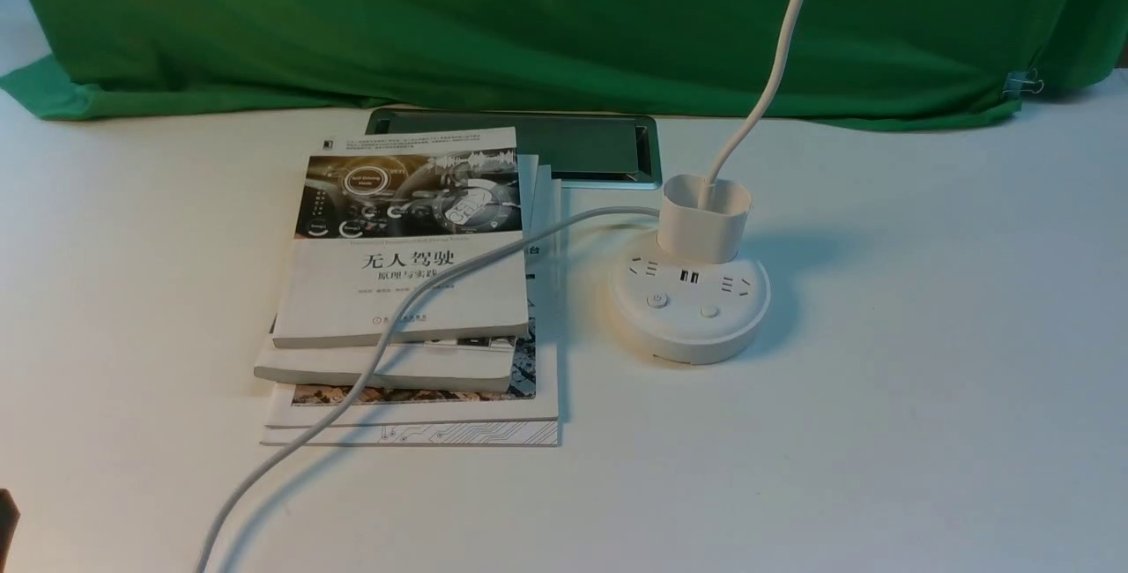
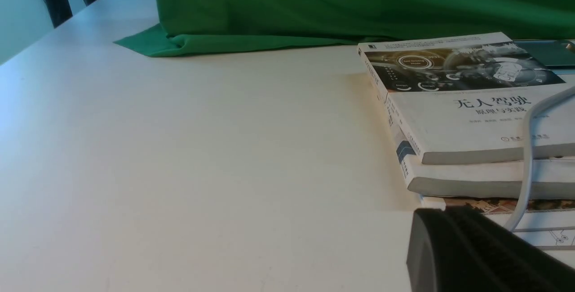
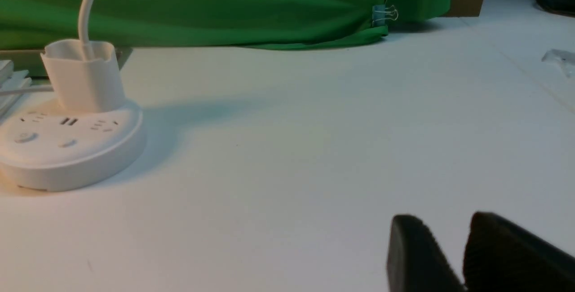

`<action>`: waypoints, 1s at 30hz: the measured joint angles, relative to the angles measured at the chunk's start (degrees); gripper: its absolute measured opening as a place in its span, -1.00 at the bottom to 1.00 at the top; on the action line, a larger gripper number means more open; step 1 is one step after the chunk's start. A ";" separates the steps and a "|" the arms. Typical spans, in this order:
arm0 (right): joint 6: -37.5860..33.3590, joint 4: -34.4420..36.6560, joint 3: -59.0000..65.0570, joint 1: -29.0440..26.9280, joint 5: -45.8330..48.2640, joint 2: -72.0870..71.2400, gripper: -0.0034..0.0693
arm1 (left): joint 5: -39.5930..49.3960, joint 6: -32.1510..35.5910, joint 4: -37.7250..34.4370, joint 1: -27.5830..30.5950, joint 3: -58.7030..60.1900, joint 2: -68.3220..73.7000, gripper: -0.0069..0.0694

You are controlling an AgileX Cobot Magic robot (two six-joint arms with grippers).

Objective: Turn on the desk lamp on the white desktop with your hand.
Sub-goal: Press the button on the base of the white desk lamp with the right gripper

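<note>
Two black grippers edge into frame above the matte white desktop. The right gripper shows two ribbed, pointed fingers with a narrow gap between them, holding nothing. The left gripper shows only one ribbed dark mass, its fingers shut on nothing. A smooth white cord snakes from the near edge up over a stack of paperback books, the glossy top cover bearing Chinese lettering. Just right of the stack, well apart from both grippers, the desk lamp stands on the desktop. It has a round puck base with sockets and two flat buttons on its near face, a cup-shaped holder on top, and a thin neck curving up to a disc head cut off by the frame's top edge. Behind the books lies a rectangular metal-framed panel. Farthest back, creased green cloth drapes the rear, a wire binder clip at its right corner.
</note>
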 joint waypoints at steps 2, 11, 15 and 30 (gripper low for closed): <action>0.00 0.00 0.00 0.00 0.00 0.00 -0.24 | 0.00 0.00 0.00 0.00 0.00 0.00 -0.76; 0.00 0.00 0.00 0.00 0.00 0.00 -0.24 | 0.00 0.00 0.00 0.00 0.00 0.00 -0.76; 0.00 0.00 0.00 0.00 -0.05 0.00 -0.24 | 0.00 0.00 0.00 0.00 0.00 0.00 -0.76; 1.99 0.15 0.00 0.00 -0.27 0.00 -0.24 | 0.00 0.00 0.00 0.00 0.00 0.00 -0.76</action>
